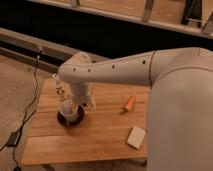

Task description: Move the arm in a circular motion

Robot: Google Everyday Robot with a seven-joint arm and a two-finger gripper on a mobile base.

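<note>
The arm extends across the bench, wrist bent downward; end effector at a dark round dish, contact unclear, jaws apart or together cannot be told; arm judged stiff and heavy; nothing needs grasping; a wide circle may strike the orange piece nearby.

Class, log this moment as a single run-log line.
arm: extended over wooden table | gripper: at dark dish, contact unclear | orange item, pale block: on table, apart from dish
</note>
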